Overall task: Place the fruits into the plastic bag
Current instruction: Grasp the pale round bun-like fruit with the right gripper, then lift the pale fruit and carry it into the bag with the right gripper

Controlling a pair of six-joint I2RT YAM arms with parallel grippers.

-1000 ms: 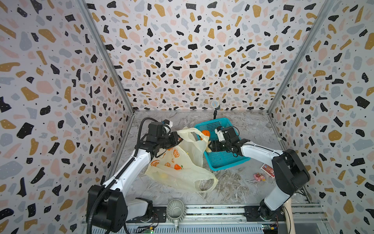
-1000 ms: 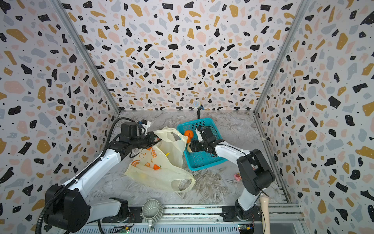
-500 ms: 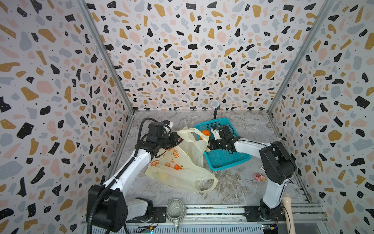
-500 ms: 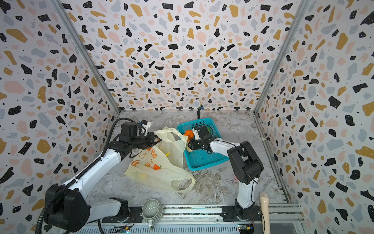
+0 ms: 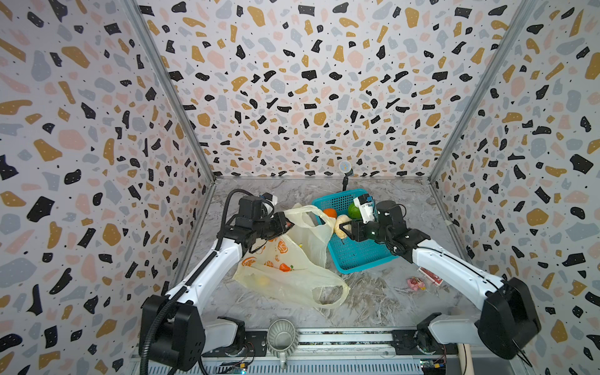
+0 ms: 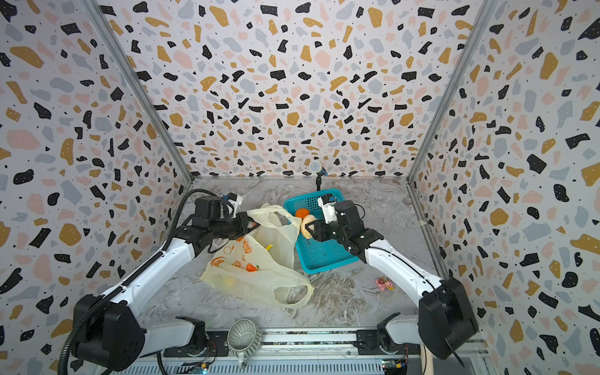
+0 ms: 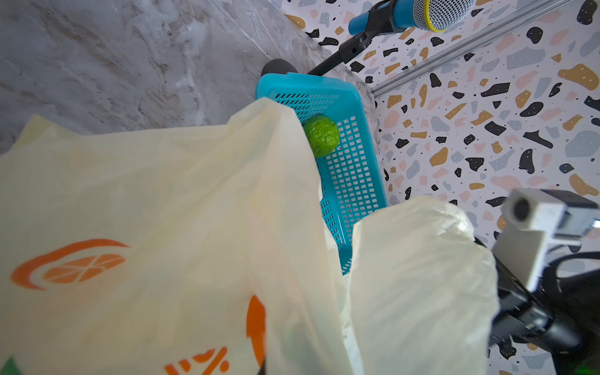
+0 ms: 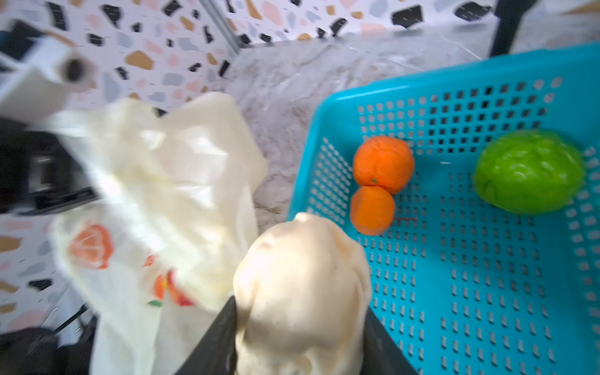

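The pale-yellow plastic bag [image 5: 285, 269] [image 6: 253, 272] lies left of the teal basket [image 5: 357, 256] [image 6: 321, 256]. My left gripper [image 5: 287, 224] [image 6: 253, 224] is shut on the bag's upper rim and holds it raised. In the left wrist view the bag [image 7: 162, 211] covers its jaws. My right gripper [image 5: 344, 229] [image 8: 298, 324] is shut on a pale cream fruit [image 8: 302, 285] [image 6: 305, 225] above the basket's edge nearest the bag. Two oranges [image 8: 383, 164] and a green fruit [image 8: 529, 172] [image 7: 321, 139] lie in the basket. A yellow fruit [image 5: 263, 281] shows through the bag.
A microphone on a stand [image 5: 345, 167] stands behind the basket. A pink item [image 5: 415, 283] and a red pack [image 5: 430, 276] lie on the marble floor at the right. A grey cup [image 5: 281, 337] sits on the front rail. Patterned walls close in three sides.
My right gripper's jaws have closed on the pale cream fruit, and the right arm's elbow has swung inward and back out. The left arm and the bag have stayed put.
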